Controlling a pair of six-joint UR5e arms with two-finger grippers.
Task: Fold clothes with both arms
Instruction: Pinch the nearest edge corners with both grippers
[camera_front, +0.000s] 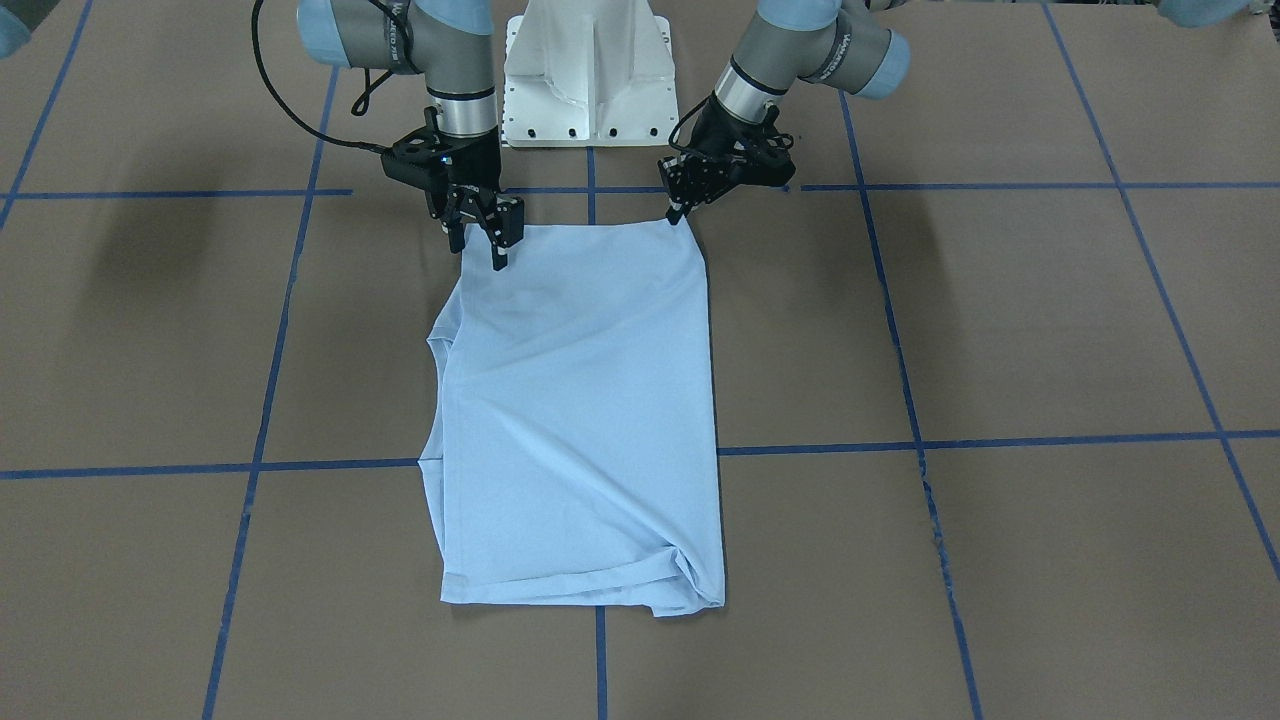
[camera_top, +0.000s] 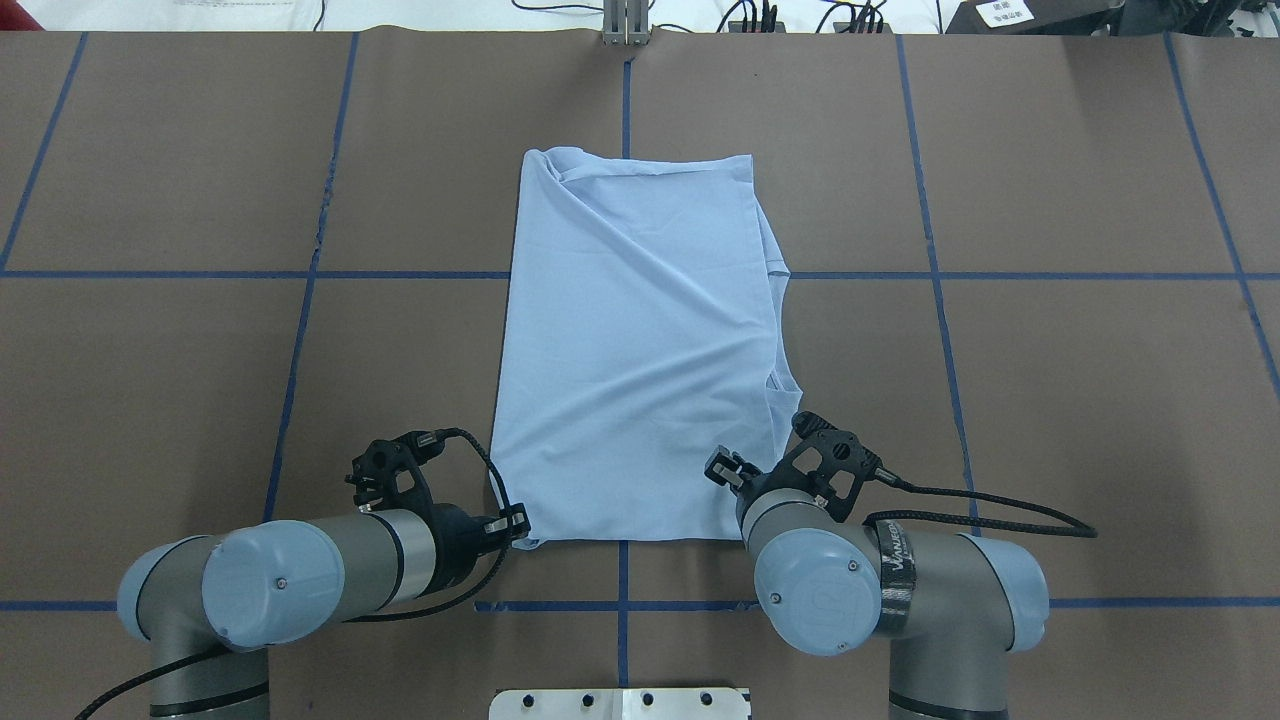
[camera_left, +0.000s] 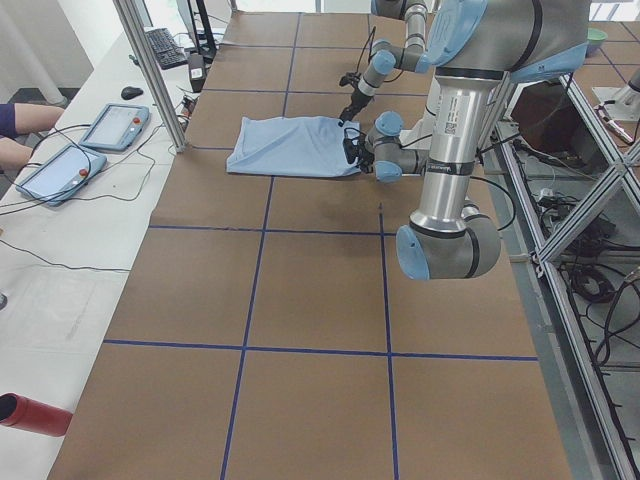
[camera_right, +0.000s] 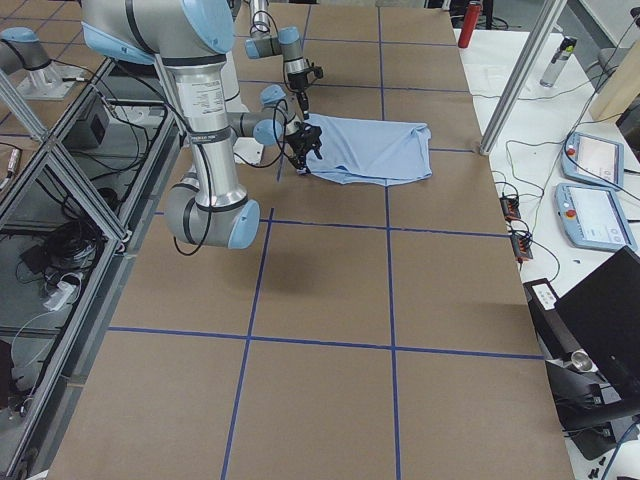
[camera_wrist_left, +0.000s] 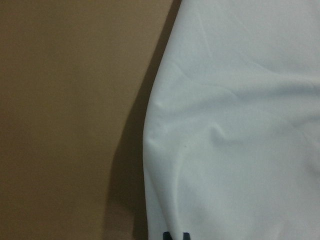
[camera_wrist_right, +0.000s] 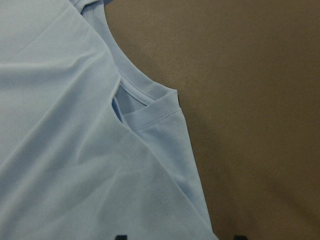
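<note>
Bench (camera_front: 1000, 320): brown surface, blue tape grid (camera_front: 1000, 186), fills every wide view.

Shirt (camera_front: 580, 400): pale blue, lies flat on the bench in front of the robot, centred on the middle tape line. It's a long rectangle, long axis running away from the robot. Diagonal creases across the top layer. Far end is a bit bunched at one corner. On the robot's right side the edge isn't clean: lower layers stick out past the top one, and the right wrist view shows a stitched neckline (camera_wrist_right: 150, 110) poking out there.

Left arm (camera_top: 300, 570): reaches low over the bench to the shirt's near left corner.
Right arm (camera_top: 900, 580): elbow bent, wrist pointing down at the shirt's near right corner.

White base (camera_front: 590, 70): between the two arms, at the bench edge nearest the robot.

Left pincer (camera_front: 679, 213): clenched, fingers drawn to a point right at the shirt's near left corner, grasping the fabric edge there. Left wrist view shows the two fingertips (camera_wrist_left: 166, 235) close together on the cloth, brown bench alongside.

Right pincer (camera_front: 478, 255): released, fingers spread wide, tips down astride the shirt's edge at its near right corner. Right wrist view has the fingertips (camera_wrist_right: 120, 237) far apart at the bottom edge, cloth between them. Can't tell whether the tips touch the cloth.

Side bench, left-end view: two control pads (camera_left: 115, 125) with cables, and a red bottle (camera_left: 30, 415).
</note>
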